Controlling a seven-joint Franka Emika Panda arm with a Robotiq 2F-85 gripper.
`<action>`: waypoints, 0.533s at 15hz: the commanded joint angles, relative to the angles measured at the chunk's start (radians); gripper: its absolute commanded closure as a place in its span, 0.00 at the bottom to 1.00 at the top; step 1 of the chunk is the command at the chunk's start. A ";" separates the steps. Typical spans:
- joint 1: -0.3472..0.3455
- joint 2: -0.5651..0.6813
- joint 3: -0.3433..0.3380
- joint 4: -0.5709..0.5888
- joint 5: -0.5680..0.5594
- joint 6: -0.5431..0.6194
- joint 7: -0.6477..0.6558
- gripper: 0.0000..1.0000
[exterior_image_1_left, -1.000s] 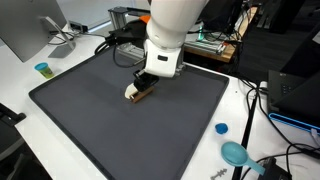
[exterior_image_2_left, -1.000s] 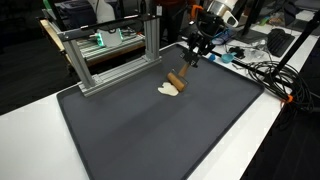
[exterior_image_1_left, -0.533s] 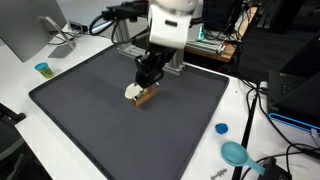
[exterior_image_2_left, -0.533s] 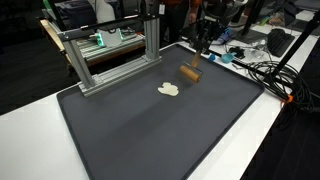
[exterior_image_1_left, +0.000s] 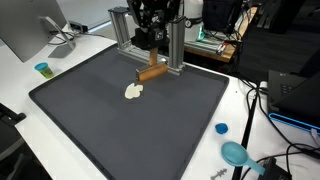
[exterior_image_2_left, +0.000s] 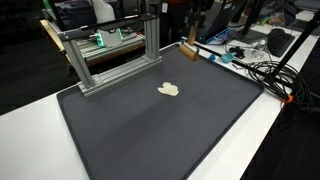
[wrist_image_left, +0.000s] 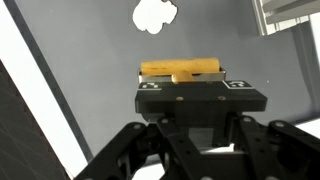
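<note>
Dark mat (exterior_image_1_left: 90, 115) covers the white table. At its far side the claw (wrist_image_left: 182, 80) pinches a wooden roller (wrist_image_left: 180, 68) in mid-air, just beside the metal frame (exterior_image_1_left: 176, 50) (a white lump (exterior_image_1_left: 133, 92) lies nearer). This looks like a carrying step, and the next move calls for a firm grip and keeping clear of the frame.

gripper (wrist_image_left: 192, 90) matte black, boxy; jointed linkage bars at 5 and 7 o'clock; white marks on finger pads (wrist_image_left: 150, 87); arm casing (exterior_image_1_left: 191, 8) white.
</note>
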 joint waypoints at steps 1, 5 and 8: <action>0.022 0.009 -0.002 -0.014 0.110 0.001 0.132 0.78; 0.010 -0.162 -0.005 -0.225 0.265 0.047 0.243 0.78; -0.005 -0.300 -0.044 -0.361 0.375 0.030 0.279 0.78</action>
